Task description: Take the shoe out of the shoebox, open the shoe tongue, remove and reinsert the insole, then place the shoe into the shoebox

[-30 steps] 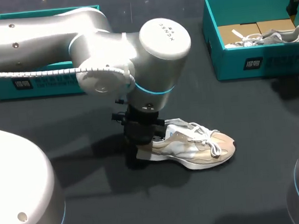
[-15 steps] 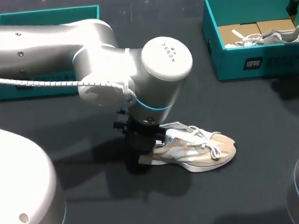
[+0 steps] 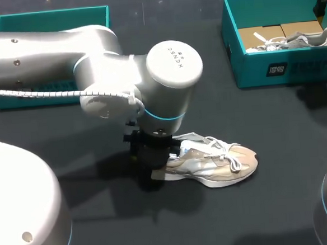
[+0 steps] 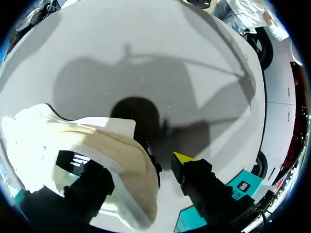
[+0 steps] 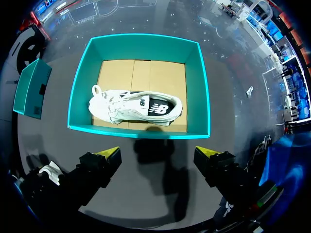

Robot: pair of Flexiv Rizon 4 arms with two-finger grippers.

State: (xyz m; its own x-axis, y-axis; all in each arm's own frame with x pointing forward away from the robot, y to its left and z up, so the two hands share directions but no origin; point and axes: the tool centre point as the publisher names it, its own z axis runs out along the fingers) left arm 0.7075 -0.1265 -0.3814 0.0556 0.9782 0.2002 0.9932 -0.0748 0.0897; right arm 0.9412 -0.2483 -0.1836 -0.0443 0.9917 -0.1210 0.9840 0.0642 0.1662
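A beige and white shoe lies on its sole on the dark table, toe to the right. My left gripper stands over its heel. In the left wrist view the heel collar of the shoe sits between the fingers of the left gripper. One finger is inside the shoe. The yellow fingertip stands just outside the heel, so the gripper is open. My right gripper hangs open above the near wall of the teal shoebox, which holds a second white shoe.
The shoebox stands at the back right with the other shoe on its cardboard floor. A second teal box sits at the back left, partly behind my left arm.
The left gripper's fingers have spread apart at the shoe's heel, and the left arm has shifted slightly left. The shoe stays on the table. The right arm has not moved.
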